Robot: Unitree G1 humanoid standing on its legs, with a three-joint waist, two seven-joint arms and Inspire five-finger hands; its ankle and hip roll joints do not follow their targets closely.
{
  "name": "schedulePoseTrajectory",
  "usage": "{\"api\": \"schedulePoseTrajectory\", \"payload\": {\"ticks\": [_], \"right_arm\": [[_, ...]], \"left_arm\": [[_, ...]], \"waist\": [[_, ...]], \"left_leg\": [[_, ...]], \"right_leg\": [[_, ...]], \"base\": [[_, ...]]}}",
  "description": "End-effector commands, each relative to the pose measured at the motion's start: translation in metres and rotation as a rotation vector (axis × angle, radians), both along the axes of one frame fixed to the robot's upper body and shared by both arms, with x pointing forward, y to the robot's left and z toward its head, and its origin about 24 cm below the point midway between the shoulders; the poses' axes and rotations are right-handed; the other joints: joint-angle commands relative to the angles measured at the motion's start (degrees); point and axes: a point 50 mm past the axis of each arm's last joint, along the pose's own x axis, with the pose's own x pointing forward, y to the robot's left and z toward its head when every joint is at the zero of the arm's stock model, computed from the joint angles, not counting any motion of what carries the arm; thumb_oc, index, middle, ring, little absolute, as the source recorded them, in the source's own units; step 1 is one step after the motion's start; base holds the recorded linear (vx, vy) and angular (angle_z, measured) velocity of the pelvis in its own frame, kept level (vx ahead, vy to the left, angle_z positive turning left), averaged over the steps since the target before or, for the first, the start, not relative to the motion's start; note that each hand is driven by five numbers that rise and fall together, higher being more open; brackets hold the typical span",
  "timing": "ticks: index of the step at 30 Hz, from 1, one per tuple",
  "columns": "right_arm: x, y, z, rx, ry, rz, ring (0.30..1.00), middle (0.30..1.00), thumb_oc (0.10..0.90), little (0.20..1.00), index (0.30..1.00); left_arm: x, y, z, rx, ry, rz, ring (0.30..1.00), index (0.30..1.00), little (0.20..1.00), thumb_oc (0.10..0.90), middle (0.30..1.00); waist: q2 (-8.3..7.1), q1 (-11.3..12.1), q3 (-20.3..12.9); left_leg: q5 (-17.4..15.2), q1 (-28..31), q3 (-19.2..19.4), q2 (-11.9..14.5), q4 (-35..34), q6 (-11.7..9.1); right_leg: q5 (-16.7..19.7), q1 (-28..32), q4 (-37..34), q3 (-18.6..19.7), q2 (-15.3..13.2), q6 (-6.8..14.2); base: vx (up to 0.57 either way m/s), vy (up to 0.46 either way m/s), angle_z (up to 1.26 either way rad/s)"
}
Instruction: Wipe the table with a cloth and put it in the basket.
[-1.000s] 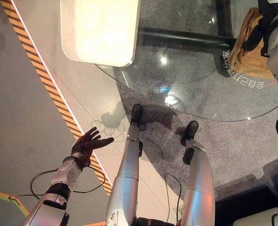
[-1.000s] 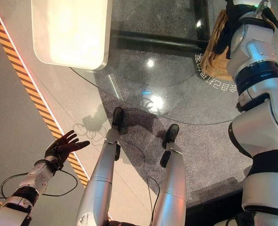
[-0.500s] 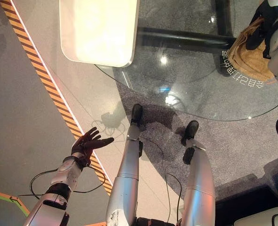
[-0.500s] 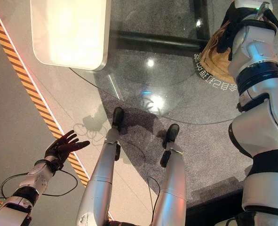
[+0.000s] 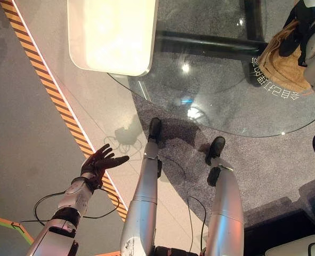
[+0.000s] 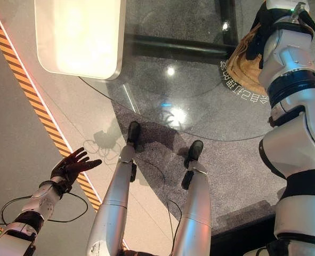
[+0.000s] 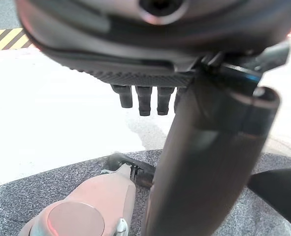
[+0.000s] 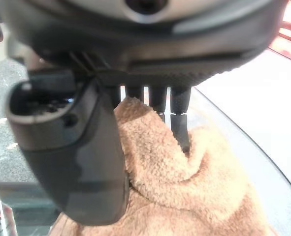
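Overhead, the tan cloth (image 5: 279, 60) lies at two o'clock on the glass table (image 5: 210, 101); the left hand (image 5: 97, 162) hangs spread at eight. Wrist-side, the right hand (image 8: 71, 162) presses straight fingers (image 8: 180, 113) into it: keep pressure flat, sweeping evenly.

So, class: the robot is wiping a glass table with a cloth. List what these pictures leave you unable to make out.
1. Right hand on the cloth: in the eye views the arm covers most of it.
2. Its fingers: the right wrist view shows them pressing into the cloth, which hides the tips.
3. Cloth: cut off by the right wrist view's edge.
4. Table: its far side runs past the eye views' edge.
5. Left hand, open, touches nothing.
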Motion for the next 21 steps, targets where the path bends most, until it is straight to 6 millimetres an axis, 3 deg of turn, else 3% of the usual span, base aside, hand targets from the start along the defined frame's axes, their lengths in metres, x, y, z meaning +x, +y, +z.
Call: {"api": "schedulePoseTrajectory", "payload": {"ticks": [1,8,16,21], "right_arm": [[-0.021,-0.020,0.034,-0.080,-0.176,-0.073,0.300,0.300,0.100,0.200,0.300],[-0.015,-0.001,0.033,-0.008,-0.291,0.067,0.300,0.300,0.100,0.200,0.300],[-0.005,0.044,0.031,0.042,-0.401,0.253,0.300,0.300,0.100,0.200,0.300],[-0.003,0.062,0.030,0.058,-0.423,0.306,0.300,0.300,0.100,0.200,0.300]], "left_arm": [[-0.018,0.025,-0.006,0.037,0.039,0.065,0.900,0.900,0.900,0.800,0.900],[-0.017,0.018,-0.008,0.030,0.035,0.058,0.900,0.900,0.900,0.800,0.900],[-0.013,0.006,-0.011,0.009,0.024,0.055,0.900,0.900,0.900,0.800,0.900],[-0.011,0.001,-0.012,0.002,0.018,0.050,0.900,0.900,0.900,0.800,0.900]], "waist": [[1.44,-0.29,-1.05],[1.53,-0.52,-1.05],[2.13,-0.93,-1.05],[2.46,-0.82,-1.05]], "left_leg": [[-3.39,0.42,3.15,-5.73,0.58,6.75],[-3.42,0.54,3.36,-5.94,0.35,6.75],[-3.44,0.58,3.83,-6.08,-0.20,6.58],[-3.40,0.61,3.86,-6.20,-0.44,6.53]], "right_leg": [[3.43,1.59,-6.57,-5.27,4.57,-2.79],[3.52,1.61,-6.86,-5.23,4.78,-2.69],[3.31,1.64,-7.69,-5.04,4.99,-2.68],[3.26,1.59,-7.88,-4.93,5.07,-2.70]], "base": [[0.00,0.000,0.00],[0.00,0.000,0.00],[0.00,0.002,0.00],[0.00,0.009,-0.02]]}}
